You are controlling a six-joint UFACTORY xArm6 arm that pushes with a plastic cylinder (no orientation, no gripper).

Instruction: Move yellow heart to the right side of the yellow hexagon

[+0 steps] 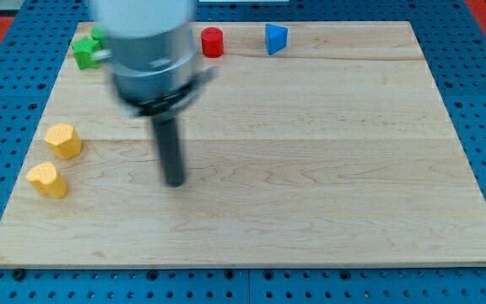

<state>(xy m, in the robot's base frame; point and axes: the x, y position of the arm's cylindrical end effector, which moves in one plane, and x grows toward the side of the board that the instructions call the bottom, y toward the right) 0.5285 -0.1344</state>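
The yellow hexagon (63, 140) sits near the board's left edge. The yellow heart (47, 179) lies just below it, slightly further left, a small gap apart. My tip (175, 181) rests on the board well to the right of both yellow blocks, about level with the heart and touching neither. The rod runs up into the blurred grey arm body (148, 55) at the view's top.
A green block (85, 49) sits at the top left, partly hidden by the arm. A red cylinder (213, 41) and a blue block (276, 39) stand along the board's top edge. The wooden board (327, 169) lies on a blue pegboard.
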